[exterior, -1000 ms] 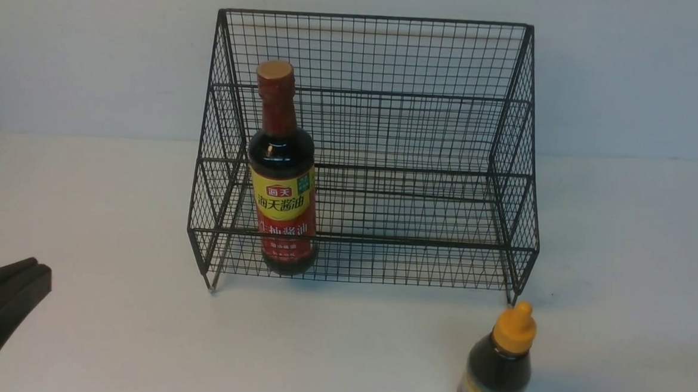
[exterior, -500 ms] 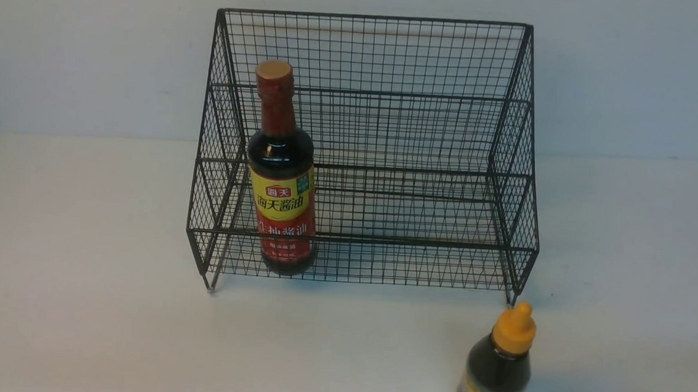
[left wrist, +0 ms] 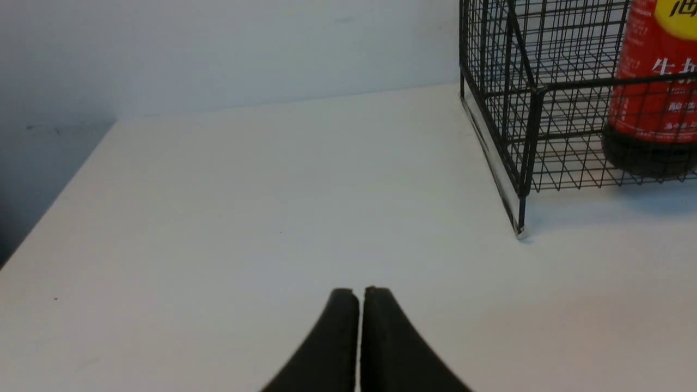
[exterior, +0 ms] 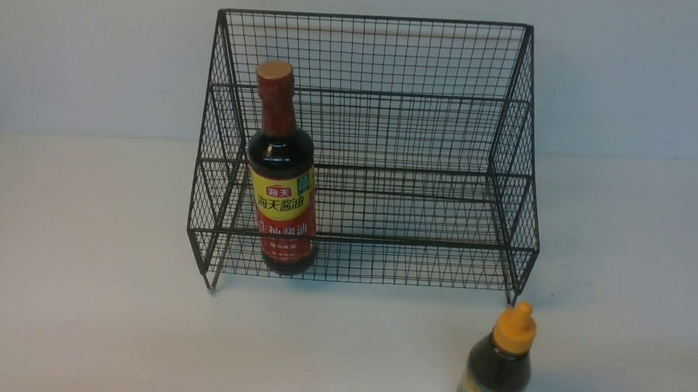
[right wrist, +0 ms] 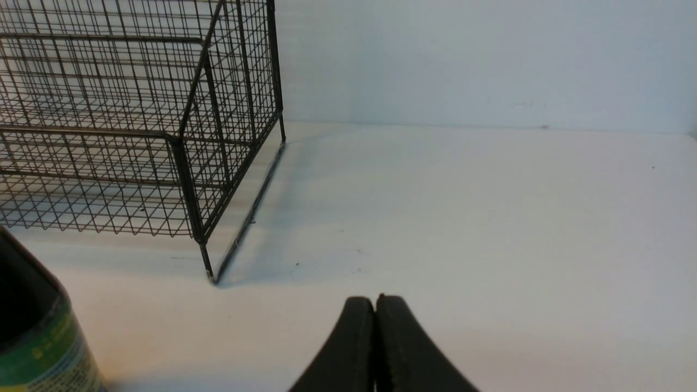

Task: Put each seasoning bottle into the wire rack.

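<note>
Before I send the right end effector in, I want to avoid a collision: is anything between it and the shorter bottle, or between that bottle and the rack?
Nothing visible stands between the right end effector and the shorter bottle, nor between bottle and rack.

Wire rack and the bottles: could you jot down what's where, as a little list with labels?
rack: black wire mesh, on the table
tall bottle: upright in the rack, near its left end
short bottle: outside the rack, on the table, near the rack's right end
left claw: shut, nothing held
right claw: shut, nothing held
</note>
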Robot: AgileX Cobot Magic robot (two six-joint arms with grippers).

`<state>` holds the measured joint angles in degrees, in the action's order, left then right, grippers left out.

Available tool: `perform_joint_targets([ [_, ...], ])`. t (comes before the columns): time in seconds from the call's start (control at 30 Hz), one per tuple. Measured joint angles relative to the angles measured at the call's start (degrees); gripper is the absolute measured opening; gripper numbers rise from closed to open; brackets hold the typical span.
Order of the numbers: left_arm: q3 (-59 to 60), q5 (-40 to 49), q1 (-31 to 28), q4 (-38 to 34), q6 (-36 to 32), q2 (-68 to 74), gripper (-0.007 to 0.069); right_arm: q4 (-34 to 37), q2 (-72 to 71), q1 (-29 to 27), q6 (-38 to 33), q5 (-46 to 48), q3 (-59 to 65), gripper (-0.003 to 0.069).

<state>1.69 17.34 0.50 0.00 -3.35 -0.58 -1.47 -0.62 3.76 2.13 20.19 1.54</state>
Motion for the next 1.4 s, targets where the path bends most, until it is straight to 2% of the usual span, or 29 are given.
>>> perform_joint_targets([
  [0.23,0.0,3.9,-0.1,0.0,0.0,0.0,-0.0005,0.0,0.0,0.0,0.0,0.0,0.0,-0.0015],
  [1.4,0.0,4.0,-0.1,0.0,0.0,0.0,-0.0005,0.0,0.0,0.0,0.0,0.0,0.0,-0.0015],
])
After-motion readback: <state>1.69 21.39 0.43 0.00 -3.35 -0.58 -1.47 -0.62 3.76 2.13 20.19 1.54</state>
